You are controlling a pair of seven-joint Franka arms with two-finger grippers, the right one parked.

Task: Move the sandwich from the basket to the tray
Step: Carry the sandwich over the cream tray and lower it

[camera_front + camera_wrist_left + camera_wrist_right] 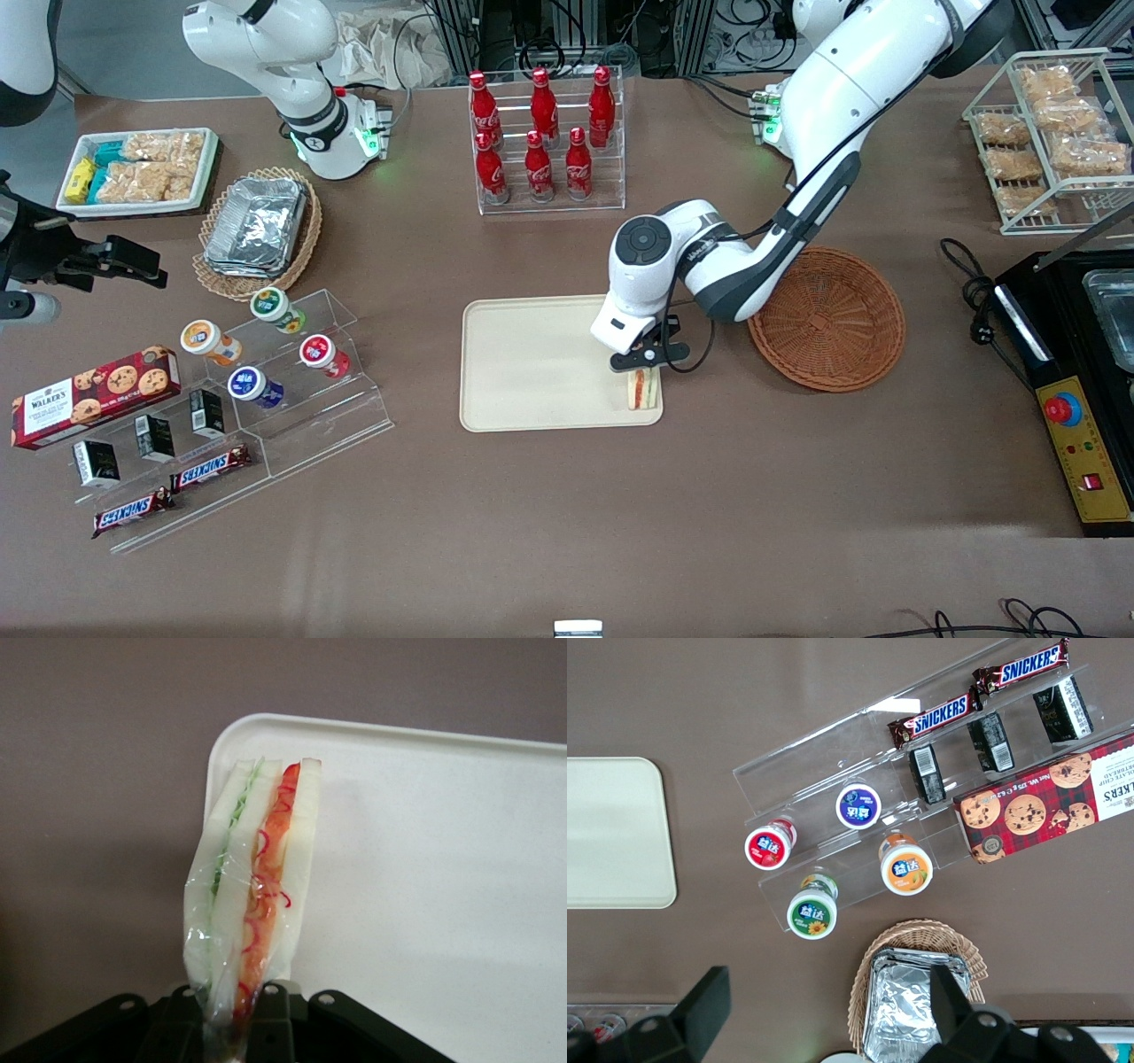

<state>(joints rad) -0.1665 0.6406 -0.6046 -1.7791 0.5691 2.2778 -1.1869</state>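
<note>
The gripper (644, 361) is pinched shut on the sandwich (643, 389), which hangs straight below it — long axis running away from the fingers, filling edge showing — over the tray (532, 363) corner nearest the emptied basket (828, 319). Judged: only releasing remains.

Six red cola bottles (542, 133) are held in a clear acrylic rack (617, 182) at the farther part of the brown worktop (567, 532). Toward the parked arm's end, silver foil containers (255, 226) are stacked in a tan lacy-rimmed wicker basket (307, 251). Nearer the camera, round lidded yoghurt cups (317, 350), small black cartons (155, 436) and two Snickers bars (211, 467) are set on a clear stepped acrylic stand (354, 416), beside a red tartan biscuit box (93, 396).
</note>
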